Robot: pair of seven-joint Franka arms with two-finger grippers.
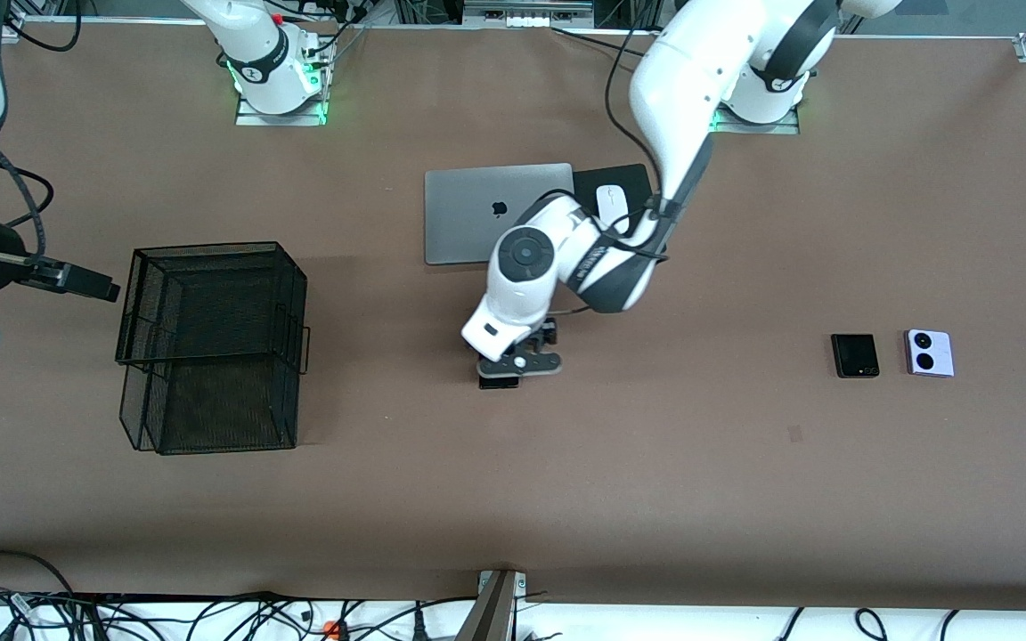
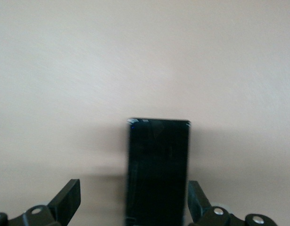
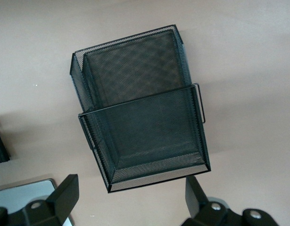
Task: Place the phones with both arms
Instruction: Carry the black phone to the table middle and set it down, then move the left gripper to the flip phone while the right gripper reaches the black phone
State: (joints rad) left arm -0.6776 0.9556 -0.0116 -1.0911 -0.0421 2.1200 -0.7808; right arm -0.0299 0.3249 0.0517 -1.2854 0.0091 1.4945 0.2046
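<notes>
Fingers (image 2: pixel 67 200) of the left gripper (image 2: pixel 135 207) stood wide apart, the long slim black phone (image 2: pixel 157 172) lying flat on the table (image 1: pixel 655 463) between them, untouched, at about 6 o'clock from the laptop (image 1: pixel 468 209). I saw the right gripper (image 3: pixel 130 202) spread just as wide, holding nothing, waiting above the mesh basket (image 1: pixel 210 347). Squarish black phone (image 1: pixel 855 355) and lilac-white phone (image 1: pixel 929 352) lay side by side toward the left arm's end.
</notes>
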